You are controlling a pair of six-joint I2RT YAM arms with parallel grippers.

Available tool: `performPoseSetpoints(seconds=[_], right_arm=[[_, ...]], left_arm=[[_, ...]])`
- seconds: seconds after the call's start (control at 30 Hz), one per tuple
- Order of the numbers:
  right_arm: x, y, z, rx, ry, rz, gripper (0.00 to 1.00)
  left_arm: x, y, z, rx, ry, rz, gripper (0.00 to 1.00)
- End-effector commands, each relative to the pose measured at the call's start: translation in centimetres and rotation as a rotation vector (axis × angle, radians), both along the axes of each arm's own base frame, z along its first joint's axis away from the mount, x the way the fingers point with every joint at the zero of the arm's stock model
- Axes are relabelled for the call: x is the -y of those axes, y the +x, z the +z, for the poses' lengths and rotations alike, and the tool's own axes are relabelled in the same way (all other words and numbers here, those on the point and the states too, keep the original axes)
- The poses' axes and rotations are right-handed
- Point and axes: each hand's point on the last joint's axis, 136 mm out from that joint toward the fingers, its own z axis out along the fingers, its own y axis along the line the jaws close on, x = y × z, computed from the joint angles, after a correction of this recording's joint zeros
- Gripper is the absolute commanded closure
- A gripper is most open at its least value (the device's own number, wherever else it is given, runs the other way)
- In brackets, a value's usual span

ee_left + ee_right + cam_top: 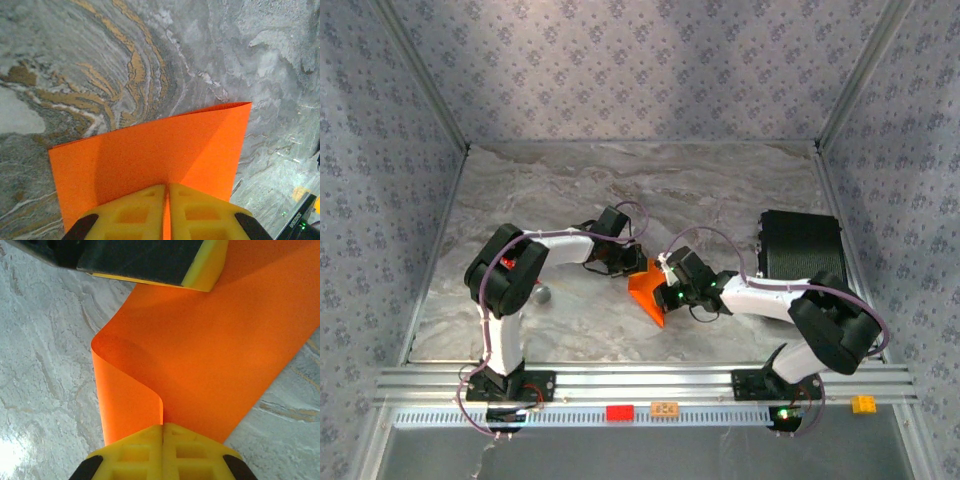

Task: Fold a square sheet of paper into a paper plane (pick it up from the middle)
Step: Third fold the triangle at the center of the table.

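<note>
While both claws pinch it from opposite sides, the square sheet of paper (648, 292) rests between them on the middle of the marbled counter (620, 180), a little closer to the near edge than the far one. The left claw (167, 192), its yellow fingers (135, 210) pressed together, grips one edge of the sheet from the left. The right claw (163, 430), likewise pressed tight, nips the opposite edge, where the paper curls over in a soft bend just beside its tips. The orange sheet is bowed into a loose fold rather than lying flat, with one corner pointing down toward the near edge; whether that corner touches the counter cannot be told. A black case (800, 245) sits at the counter's right edge, well apart from the paper.
</note>
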Motion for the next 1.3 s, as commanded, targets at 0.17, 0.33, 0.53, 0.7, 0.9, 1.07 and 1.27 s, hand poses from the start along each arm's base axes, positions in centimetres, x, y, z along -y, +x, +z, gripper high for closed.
performPoseSetpoints(seconds=[0.17,0.33,0.53,0.7,0.9,1.07,1.27], right_arm=[[0.7,0.3,-0.8,-0.024,-0.045,-0.038,0.97],[1.0,0.4,-0.9,-0.017,-0.053,-0.052,0.97],[0.9,0.7,-0.8,-0.012,-0.055,-0.056,0.97],[0.9,0.6,-0.9,-0.015,-0.057,-0.055,0.97],[1.0,0.5,-1.1,-0.024,-0.057,-0.055,0.97],[1.0,0.3,-1.5,-0.034,-0.061,-0.058,0.97],[1.1,0.3,-1.8,-0.043,-0.067,-0.059,0.97]], left_arm=[[-0.8,-0.6,-0.8,-0.016,0.048,0.005,0.90],[-0.8,-0.6,-0.8,-0.015,0.049,0.005,0.90],[-0.9,-0.7,-0.9,-0.017,0.050,0.004,0.90],[-0.9,-0.6,-0.9,-0.016,0.051,0.006,0.90],[-0.9,-0.7,-1.0,-0.017,0.051,0.006,0.90],[-0.9,-0.7,-1.0,-0.018,0.053,0.009,0.90],[-1.0,-0.7,-1.0,-0.018,0.054,0.010,0.90]])
